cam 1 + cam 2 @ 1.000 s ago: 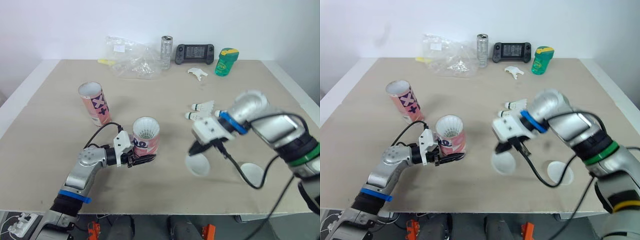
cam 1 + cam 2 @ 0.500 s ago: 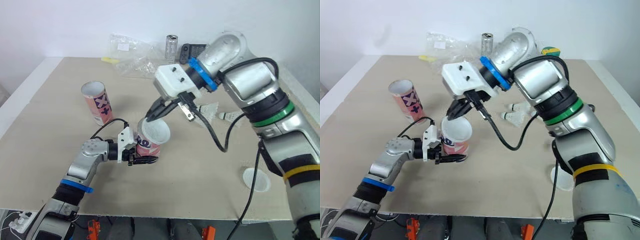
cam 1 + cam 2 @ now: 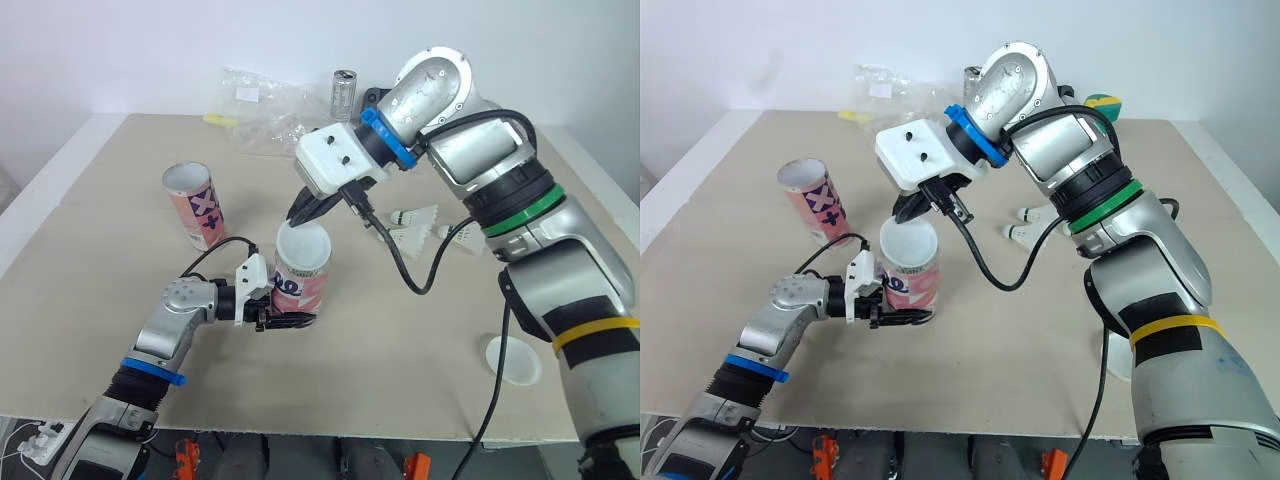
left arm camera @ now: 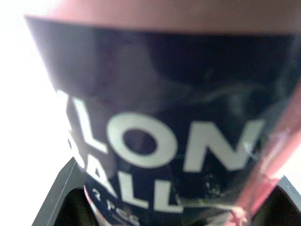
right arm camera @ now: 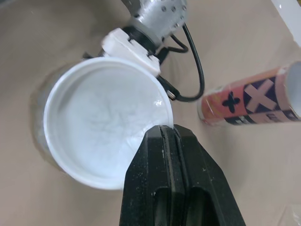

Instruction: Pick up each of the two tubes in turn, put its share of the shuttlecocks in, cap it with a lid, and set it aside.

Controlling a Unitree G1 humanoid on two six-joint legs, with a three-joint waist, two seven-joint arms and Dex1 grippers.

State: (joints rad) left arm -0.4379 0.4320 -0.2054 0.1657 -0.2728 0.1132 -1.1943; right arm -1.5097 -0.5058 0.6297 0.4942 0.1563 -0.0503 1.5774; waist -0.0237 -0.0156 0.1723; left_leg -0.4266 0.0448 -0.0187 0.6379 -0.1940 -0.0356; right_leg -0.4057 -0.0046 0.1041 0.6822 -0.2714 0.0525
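Right wrist view: right gripper pinched on rim of round white plastic lid, over mouth of pink cardboard tube. Tube upright on beige table, clamped low by left gripper.

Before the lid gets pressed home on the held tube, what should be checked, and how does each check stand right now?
1. Left end effector gripping the tube: ok.
2. Right end effector pinching the lid by its rim: ok.
3. Lid over the tube's mouth: ok.
4. Lid seated flush all round: cannot tell.
5. Tube's contents complete: cannot tell, the lid hides them.
6. Second tube standing apart from both arms: ok.
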